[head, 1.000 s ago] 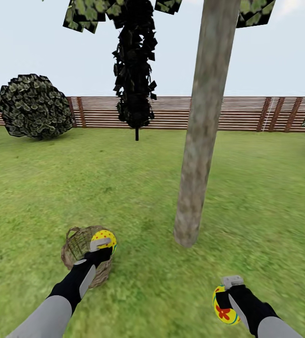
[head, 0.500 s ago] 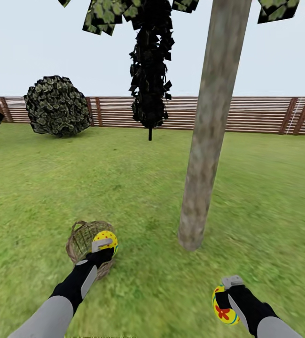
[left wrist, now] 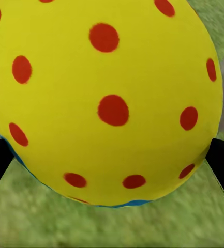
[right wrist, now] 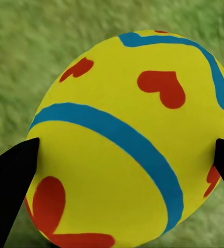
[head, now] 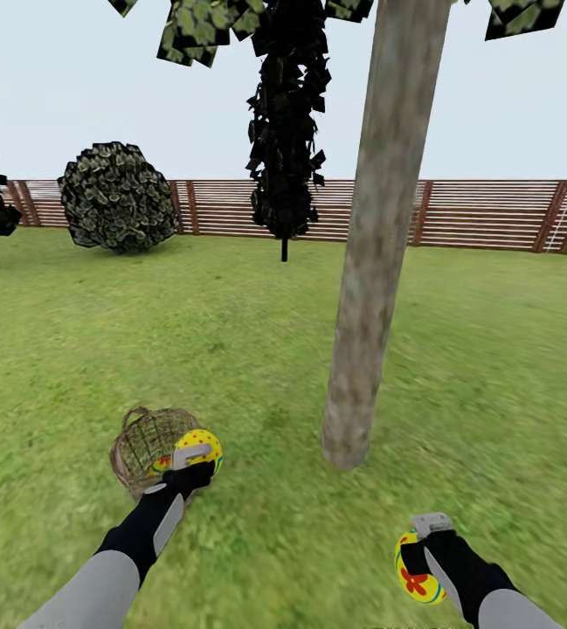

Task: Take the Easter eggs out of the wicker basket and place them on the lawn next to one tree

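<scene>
Rising through the frame's centre, the tree trunk [head: 366, 288] is flanked by a dark tree [head: 285, 131], a round bush [head: 117, 197] and the fence [head: 475, 215] behind. At lower left, the left gripper [head: 192, 461] is clenched on a dotted egg [head: 197, 444] beside the wicker basket [head: 143, 445], where another egg [head: 158, 465] is glimpsed. At lower right, the right gripper [head: 425, 550] is clamped on a heart-patterned egg [head: 414, 572] above open lawn [head: 274, 533].

Round bush [head: 117, 198], black tree [head: 285, 131] before slatted fence [head: 475, 215].

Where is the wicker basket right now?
In the head view the basket sits on the grass at lower left, left of the tree trunk, with the left claw holding a dotted egg at its right edge.
</scene>
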Robot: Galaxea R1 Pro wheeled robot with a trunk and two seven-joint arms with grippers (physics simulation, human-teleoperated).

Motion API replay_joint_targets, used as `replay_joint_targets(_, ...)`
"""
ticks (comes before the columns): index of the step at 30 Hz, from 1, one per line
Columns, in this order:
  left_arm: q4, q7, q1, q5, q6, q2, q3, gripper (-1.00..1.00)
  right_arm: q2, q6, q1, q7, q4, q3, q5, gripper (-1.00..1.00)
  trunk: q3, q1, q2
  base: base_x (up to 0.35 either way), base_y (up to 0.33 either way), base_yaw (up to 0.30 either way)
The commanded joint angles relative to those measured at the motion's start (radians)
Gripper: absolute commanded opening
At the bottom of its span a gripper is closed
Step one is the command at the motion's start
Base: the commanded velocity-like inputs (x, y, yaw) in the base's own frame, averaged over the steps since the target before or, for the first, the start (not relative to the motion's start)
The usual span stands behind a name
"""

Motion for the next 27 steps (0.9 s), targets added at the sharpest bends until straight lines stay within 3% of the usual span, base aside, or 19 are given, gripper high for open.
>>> replay_joint_targets(1, -0.002, 0.002, 0.000, 0.008, 0.007, -0.001, 0.003, -1.00, -0.001, 0.006, 0.000, 0.001, -0.002, 0.005, 0.006, -1.00, -0.001, 0.000, -0.001, 0.000, -0.295, -0.091)
replay_joint_targets(16, -0.002, 0.002, 0.000, 0.010, 0.008, -0.002, 0.003, -1.00, -0.001, 0.006, 0.000, 0.000, -0.002, 0.003, 0.001, -1.00, -0.001, 0.000, -0.001, 0.000, -0.295, -0.008)
replay_joint_targets(27, -0.002, 0.002, 0.000, 0.011, 0.008, -0.004, 0.004, -1.00, 0.002, -0.015, 0.000, 0.000, -0.002, 0.004, 0.002, -1.00, -0.001, 0.000, -0.001, 0.127, -0.232, 0.052)
